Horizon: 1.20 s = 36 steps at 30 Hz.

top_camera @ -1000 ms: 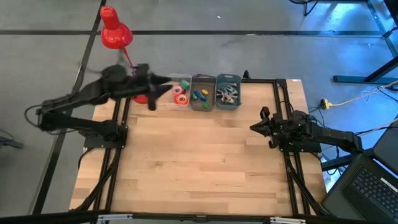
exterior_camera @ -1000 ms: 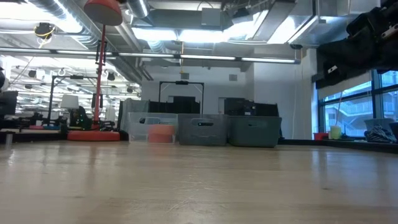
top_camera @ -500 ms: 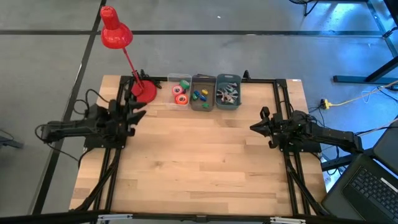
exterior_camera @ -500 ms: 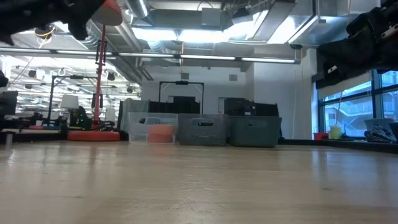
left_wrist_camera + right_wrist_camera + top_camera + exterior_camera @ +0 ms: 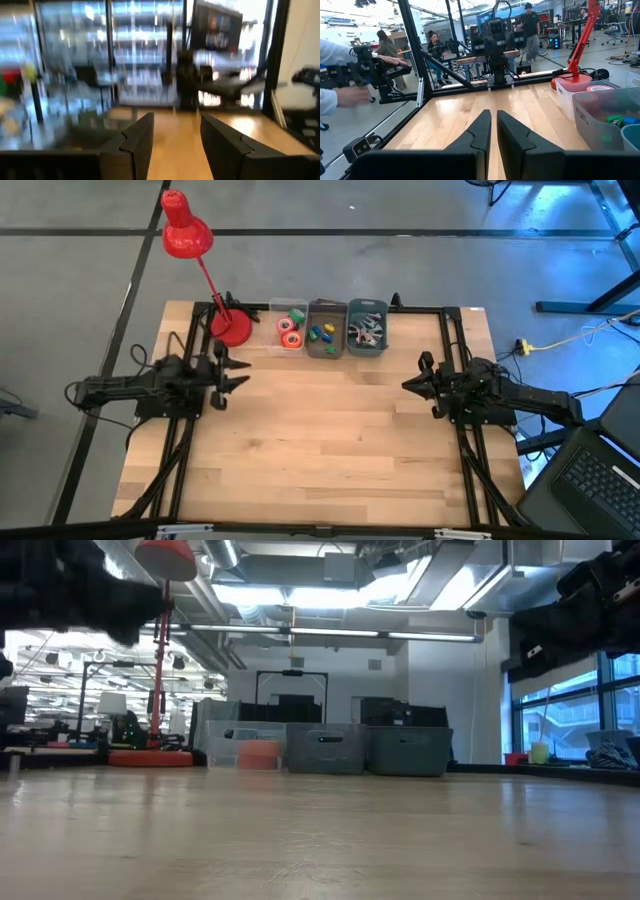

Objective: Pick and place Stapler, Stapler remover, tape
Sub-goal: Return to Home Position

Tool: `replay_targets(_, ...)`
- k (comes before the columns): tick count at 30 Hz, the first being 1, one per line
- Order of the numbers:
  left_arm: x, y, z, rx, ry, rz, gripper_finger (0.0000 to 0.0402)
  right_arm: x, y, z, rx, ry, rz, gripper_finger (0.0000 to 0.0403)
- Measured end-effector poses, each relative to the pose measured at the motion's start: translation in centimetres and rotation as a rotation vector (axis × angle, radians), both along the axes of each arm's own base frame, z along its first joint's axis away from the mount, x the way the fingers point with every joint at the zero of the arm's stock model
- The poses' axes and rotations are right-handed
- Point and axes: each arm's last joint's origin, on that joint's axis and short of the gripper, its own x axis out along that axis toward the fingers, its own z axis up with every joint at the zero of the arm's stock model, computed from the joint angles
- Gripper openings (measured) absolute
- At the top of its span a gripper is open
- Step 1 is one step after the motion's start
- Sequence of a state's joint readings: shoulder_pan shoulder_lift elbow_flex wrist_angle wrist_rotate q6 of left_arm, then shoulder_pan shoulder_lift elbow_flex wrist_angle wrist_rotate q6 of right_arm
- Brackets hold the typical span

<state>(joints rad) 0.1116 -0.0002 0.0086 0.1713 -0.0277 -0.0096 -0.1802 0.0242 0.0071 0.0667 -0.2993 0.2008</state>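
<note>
The tape rolls [image 5: 290, 330], red-orange and green, lie in a clear bin [image 5: 279, 343] at the table's far edge; one pink ring [image 5: 600, 88] shows in the right wrist view. Beside it, a grey bin [image 5: 323, 350] holds small blue, green and yellow pieces. A blue-grey bin [image 5: 367, 348] holds grey metal claw-shaped pieces. My left gripper [image 5: 240, 376] hangs open above the table's left side, near of the bins, touching nothing [image 5: 175, 142]. My right gripper [image 5: 405, 386] waits shut over the right side [image 5: 493, 132].
A red desk lamp stands with its base [image 5: 232, 328] left of the clear bin, its head [image 5: 185, 232] beyond the far edge. Black rails [image 5: 190, 440] run along both sides. Bare wood [image 5: 320, 440] lies between the arms. People [image 5: 385, 47] stand beyond the table.
My left gripper has drawn back from above the clear tape bin toward the table's left and near side and come lower, then moved a little toward the right. The bins and my right arm have stayed where they were.
</note>
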Motion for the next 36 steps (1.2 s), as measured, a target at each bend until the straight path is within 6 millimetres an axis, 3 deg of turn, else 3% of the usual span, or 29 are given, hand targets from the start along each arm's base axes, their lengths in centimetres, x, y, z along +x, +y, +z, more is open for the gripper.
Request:
replay_targets(4, 0.2, 0.0, -1.5, -0.047, 0.153, -0.003, 0.0153, 0.0, 0.0, 0.0, 0.0, -0.001, 0.0, 0.0033)
replay_targets(36, 0.2, -0.1, -1.4, -0.045, 0.141, -0.015, 0.0154, 0.0, 0.0, 0.0, 0.0, -0.002, 0.0, 0.0033)
